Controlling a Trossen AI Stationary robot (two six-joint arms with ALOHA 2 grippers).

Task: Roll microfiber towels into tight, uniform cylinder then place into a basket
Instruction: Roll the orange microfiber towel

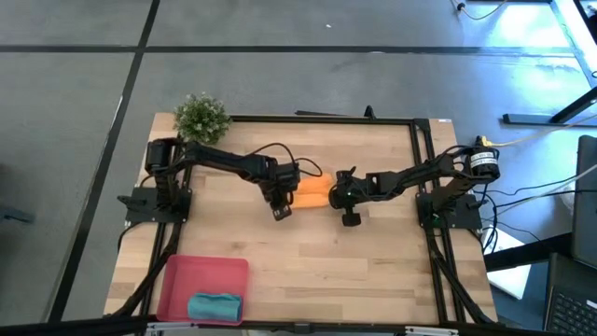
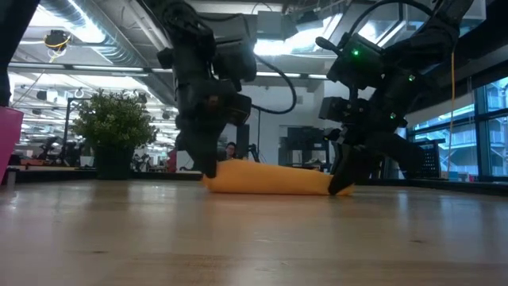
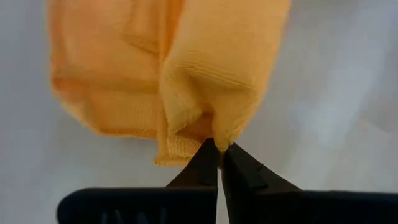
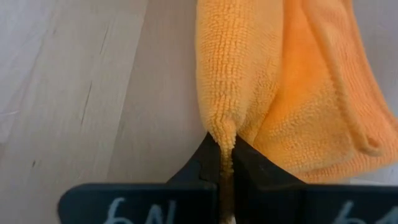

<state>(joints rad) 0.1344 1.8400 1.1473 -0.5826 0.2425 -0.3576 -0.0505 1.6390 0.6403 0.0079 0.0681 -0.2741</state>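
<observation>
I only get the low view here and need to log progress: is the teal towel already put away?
Observer: Yes. In the high view the teal towel lies rolled inside the red-pink basket at the table's near-left corner.
Operator: Is the left tool really gripping the orange roll, or just touching it?
Observer: Gripping. The left wrist view shows the left tool shut on a fold of the orange towel.
Operator: And the right one?
Observer: Same. In the right wrist view the right tool is shut on a pinched edge at the towel's other end.
</observation>
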